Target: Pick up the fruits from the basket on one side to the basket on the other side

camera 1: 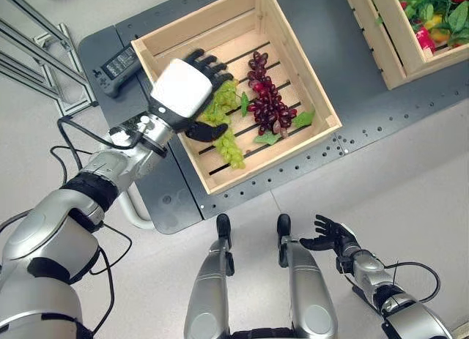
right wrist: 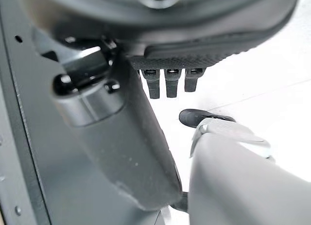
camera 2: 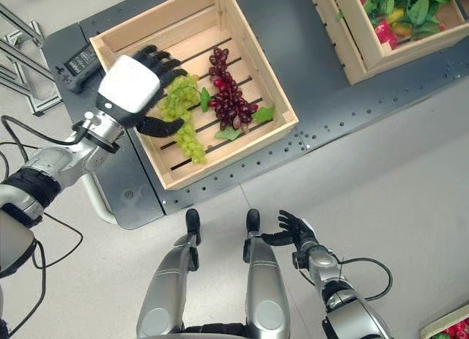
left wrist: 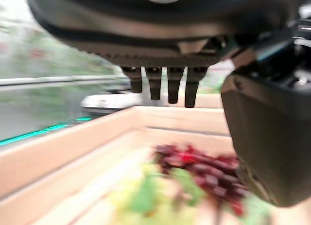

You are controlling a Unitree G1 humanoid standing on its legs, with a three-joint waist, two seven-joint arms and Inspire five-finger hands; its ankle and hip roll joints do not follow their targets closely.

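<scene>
A wooden slatted basket (camera 1: 271,157) on the dark table holds a bunch of green grapes (camera 1: 229,146) and a bunch of dark red grapes (camera 1: 267,105) with leaves. My left hand (camera 1: 183,90) hovers over the basket's left part, right above the green bunch, fingers spread and relaxed, thumb out beside the grapes. Its wrist view shows straight fingers (left wrist: 165,86) above the red grapes (left wrist: 204,169) and the green grapes (left wrist: 141,200), holding nothing. A second wooden basket (camera 1: 396,57) at the far right holds mixed fruit and leaves (camera 1: 440,17). My right hand (camera 1: 333,236) hangs open low on the right.
A black handheld device (camera 1: 117,61) lies on the table's left corner to the left of the basket. A metal frame (camera 1: 37,53) stands on the floor at the left. Bare dark table (camera 1: 330,31) separates the two baskets. Another crate corner with red fruit (camera 2: 451,328) shows on the floor.
</scene>
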